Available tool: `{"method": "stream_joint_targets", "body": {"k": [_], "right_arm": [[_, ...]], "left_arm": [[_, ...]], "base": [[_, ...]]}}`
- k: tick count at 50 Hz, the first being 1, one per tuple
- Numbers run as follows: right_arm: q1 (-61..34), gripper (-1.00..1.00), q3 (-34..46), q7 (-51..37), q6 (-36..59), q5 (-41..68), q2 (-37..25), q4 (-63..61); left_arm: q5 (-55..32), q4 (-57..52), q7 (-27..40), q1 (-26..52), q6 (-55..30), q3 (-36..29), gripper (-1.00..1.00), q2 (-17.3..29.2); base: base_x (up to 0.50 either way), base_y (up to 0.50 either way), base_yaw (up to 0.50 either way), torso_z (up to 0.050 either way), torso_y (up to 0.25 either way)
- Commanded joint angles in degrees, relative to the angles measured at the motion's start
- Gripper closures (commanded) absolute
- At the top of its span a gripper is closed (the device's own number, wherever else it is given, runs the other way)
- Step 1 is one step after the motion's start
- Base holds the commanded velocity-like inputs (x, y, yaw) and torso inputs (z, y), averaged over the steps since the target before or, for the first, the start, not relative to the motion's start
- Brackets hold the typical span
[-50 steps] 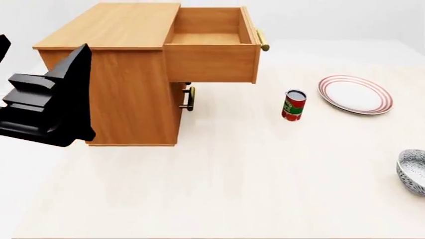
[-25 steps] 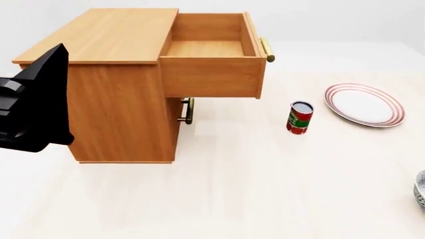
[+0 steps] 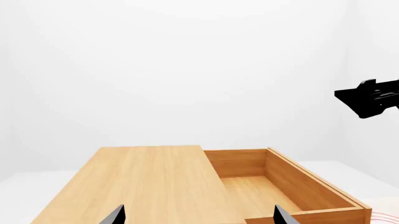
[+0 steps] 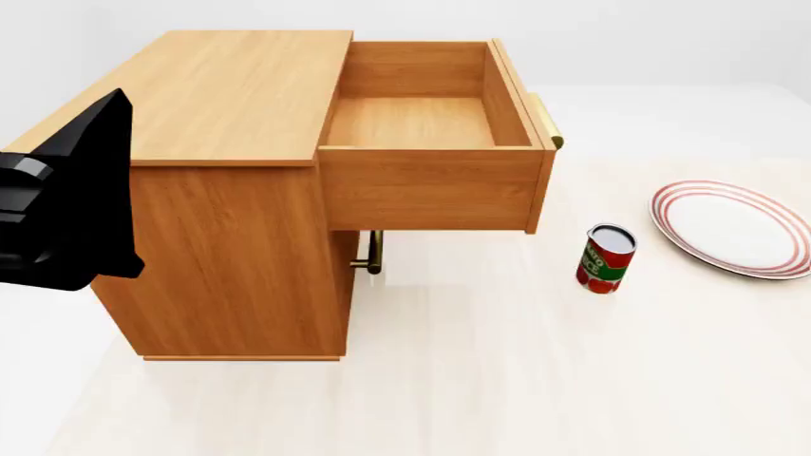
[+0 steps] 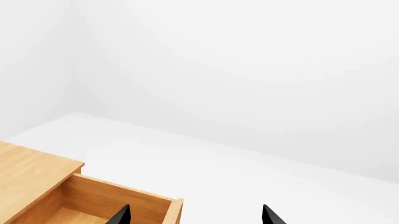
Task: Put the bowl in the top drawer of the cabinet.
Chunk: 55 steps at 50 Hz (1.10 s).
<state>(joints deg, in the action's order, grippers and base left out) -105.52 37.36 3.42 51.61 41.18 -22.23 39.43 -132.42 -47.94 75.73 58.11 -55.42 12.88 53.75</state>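
Top drawer (image 4: 431, 123): pulled fully out of the cabinet (image 4: 228, 190), empty, wood floor bare
Bowl: not in any of my current views, so I can't place it
Step in hand: I judge I must find the bowl first, probably turning the head past the plate (image 4: 735, 228) and can (image 4: 606, 258), then approach from above
Left gripper (image 3: 198, 215): fingertips spread wide, empty, above the cabinet top
Right gripper (image 5: 194, 214): fingertips wide apart, empty, touching nothing

L gripper (image 3: 197, 215), R gripper (image 5: 195, 214) — jaws apart, empty.
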Motion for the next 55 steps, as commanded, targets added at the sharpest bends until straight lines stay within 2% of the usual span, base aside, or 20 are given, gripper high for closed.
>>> {"method": "stream_joint_targets", "body": {"k": [1, 5, 10, 19, 26, 33, 39, 41, 45, 50, 55], "right_arm": [[0.6, -1.00, -0.4, -0.8, 0.7, 0.5, -0.6, -1.2], [0.7, -1.00, -0.8, -1.3, 0.9, 0.7, -0.6, -1.4], [1.2, -1.00, -1.7, -3.2, 6.0, 3.0, -3.0, -7.0], [-0.6, -1.00, -5.1, -9.5, 20.7, 9.2, -9.4, -18.2], [-3.9, -1.00, -7.4, -14.3, 36.7, 16.0, -13.3, -25.1], [-12.0, -1.00, 10.7, -39.4, 38.2, 57.1, -26.2, -25.4], [-19.2, -1.00, 24.5, -50.1, 38.0, 76.9, -33.9, -28.1], [-22.9, -1.00, 31.8, -51.8, 38.2, 83.8, -36.9, -29.7], [-29.0, -1.00, 42.3, -54.5, 38.2, 91.3, -41.4, -32.5], [-29.4, -1.00, 47.3, -63.2, 38.4, 100.1, -45.9, -35.2], [-29.4, -1.00, 51.0, -66.9, 38.4, 103.2, -49.8, -37.5]], "left_arm": [[0.4, -0.1, -0.6, -1.6, 0.0, 1.2, -1.00, 0.2], [0.8, -0.2, -0.7, -1.5, 0.1, 0.9, -1.00, -0.1], [1.0, -0.2, -0.8, -1.8, 0.2, 0.8, -1.00, -0.2], [0.9, -0.3, -1.1, -2.3, 0.5, 1.1, -1.00, 0.0], [0.8, -0.7, -1.1, -2.7, 0.9, 1.1, -1.00, -0.1], [1.2, -1.1, -1.5, -4.6, 0.9, 2.0, -1.00, -0.9], [0.3, -2.0, -1.5, -6.1, 1.6, 3.4, -1.00, -0.9], [0.1, -2.2, -1.3, -6.3, 1.9, 3.6, -1.00, -0.8], [-0.5, -2.6, -1.0, -5.7, 2.6, 3.4, -1.00, -0.2], [-0.7, -2.8, -0.9, -5.2, 3.0, 3.0, -1.00, 0.0], [-0.5, -3.0, -1.0, -5.4, 3.1, 3.0, -1.00, -0.1]], "base": [[0.25, 0.00, 0.00, 0.000, 0.000], [0.26, 0.00, 0.00, 0.000, 0.000], [0.00, 0.00, 0.00, 0.000, 0.002], [0.00, 0.00, 0.00, 0.000, 0.000], [0.00, 0.00, 0.00, 0.000, 0.000], [0.00, 0.00, 0.00, 0.000, 0.000], [0.00, 0.00, 0.00, 0.000, 0.000], [0.00, 0.00, 0.00, 0.000, 0.000], [0.00, 0.00, 0.00, 0.000, 0.000], [0.00, 0.00, 0.00, 0.000, 0.000], [0.00, 0.00, 0.00, 0.000, 0.000]]}}
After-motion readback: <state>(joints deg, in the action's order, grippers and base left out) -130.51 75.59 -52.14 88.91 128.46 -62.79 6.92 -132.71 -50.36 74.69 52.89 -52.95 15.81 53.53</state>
